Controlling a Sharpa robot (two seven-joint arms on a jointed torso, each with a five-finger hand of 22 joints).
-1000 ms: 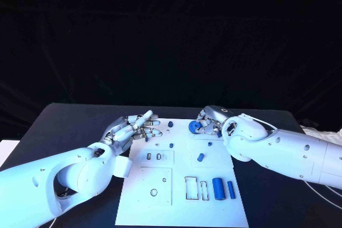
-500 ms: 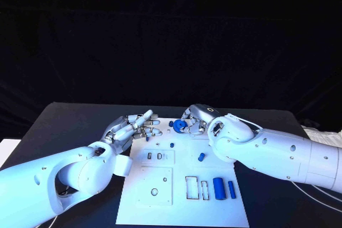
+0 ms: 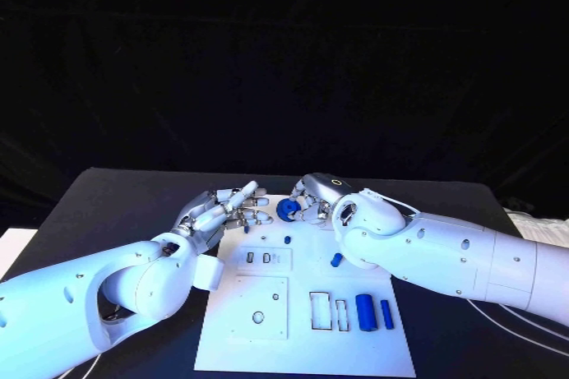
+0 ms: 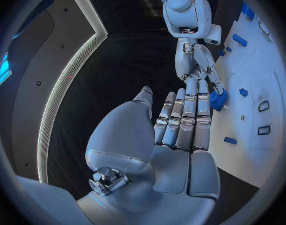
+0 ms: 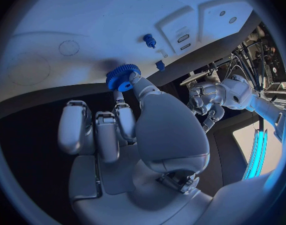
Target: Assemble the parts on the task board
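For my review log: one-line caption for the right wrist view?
Right hand pinches a blue gear over the white board.

There is one white task board point(image 3: 303, 330), one blue gear point(image 3: 289, 209), two big blue tubes point(image 3: 365, 311) lying side by side, and about four little blue pieces point(image 3: 335, 260) on it.

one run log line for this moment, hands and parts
right hand: pinches blue gear over task board far end | left hand: open, holds nothing | two blue cylinders: lying on board near end
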